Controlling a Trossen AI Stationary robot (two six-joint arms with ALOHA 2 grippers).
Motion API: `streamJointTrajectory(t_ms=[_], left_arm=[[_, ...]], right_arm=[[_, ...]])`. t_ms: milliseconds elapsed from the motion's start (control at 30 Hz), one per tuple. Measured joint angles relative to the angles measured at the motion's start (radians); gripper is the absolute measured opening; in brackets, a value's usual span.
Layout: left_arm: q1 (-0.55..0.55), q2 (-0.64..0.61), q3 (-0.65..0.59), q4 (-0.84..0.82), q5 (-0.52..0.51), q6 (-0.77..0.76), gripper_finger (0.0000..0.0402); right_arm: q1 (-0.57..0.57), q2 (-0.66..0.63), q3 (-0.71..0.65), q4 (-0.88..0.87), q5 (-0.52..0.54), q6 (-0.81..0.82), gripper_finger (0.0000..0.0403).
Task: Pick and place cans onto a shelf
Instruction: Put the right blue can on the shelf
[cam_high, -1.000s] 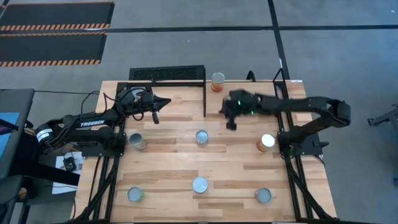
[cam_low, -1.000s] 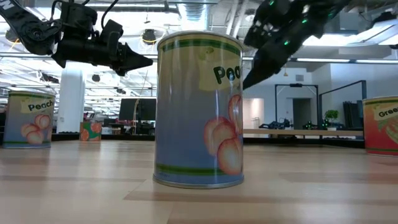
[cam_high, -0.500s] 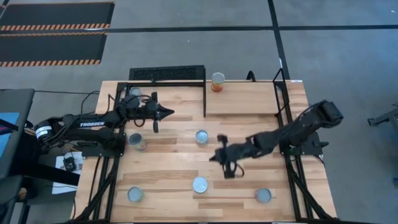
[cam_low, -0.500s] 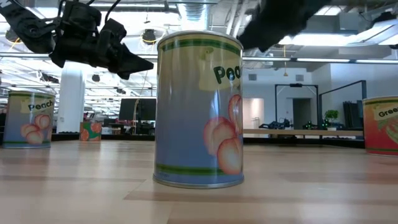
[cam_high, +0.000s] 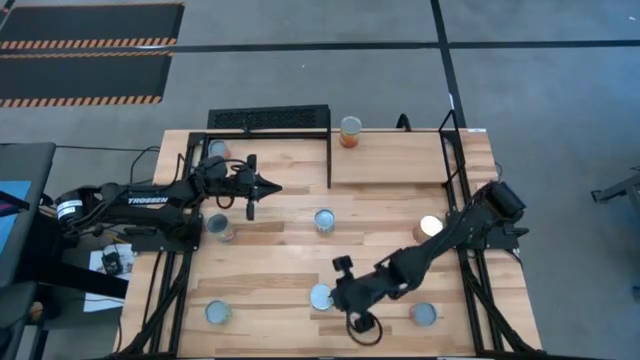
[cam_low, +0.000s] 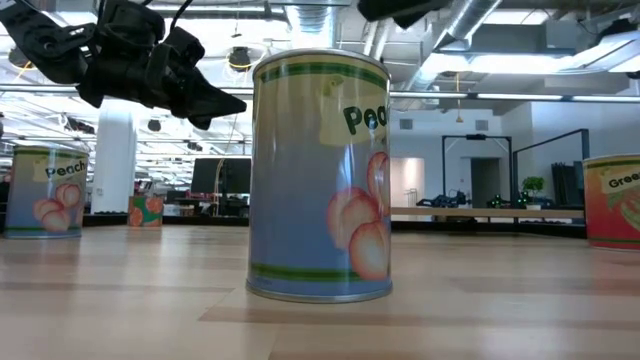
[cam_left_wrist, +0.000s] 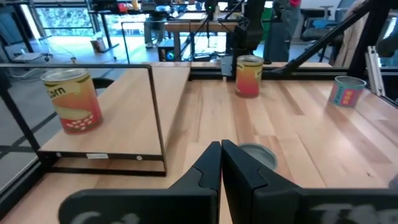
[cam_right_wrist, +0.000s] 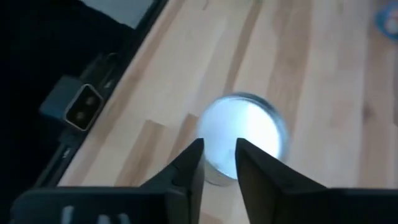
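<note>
The right arm's black two-finger gripper (cam_high: 352, 312), fingers only a little apart and holding nothing, hangs right over the small shiny-topped tin can (cam_high: 321, 297) standing upright near the wooden table's (cam_high: 270, 270) front edge, far nearer than the left gripper (cam_high: 262, 187), whose fingers are pressed together.

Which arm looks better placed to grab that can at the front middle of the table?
Probably the right: its end effector hovers beside the front-middle can; the left end effector is shut by the shelf.

Right gripper (cam_high: 352, 310) swung from shelf (cam_high: 390, 158) down beside front-centre can (cam_high: 321, 296).
</note>
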Motion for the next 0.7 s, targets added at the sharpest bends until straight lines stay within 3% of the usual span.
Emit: streamJointTrajectory(t_ms=[333,700], left_arm=[[-0.029,0.0,0.0,-0.009,-0.052,-0.003,0.0002],[-0.063,0.0,0.0,-0.016,-0.106,-0.02,0.0002]], right_arm=[[0.018,0.091,0.045,-0.021,0.001,-0.072,0.015],[0.01,0.095,0.043,-0.05,0.003,-0.109,0.0088]])
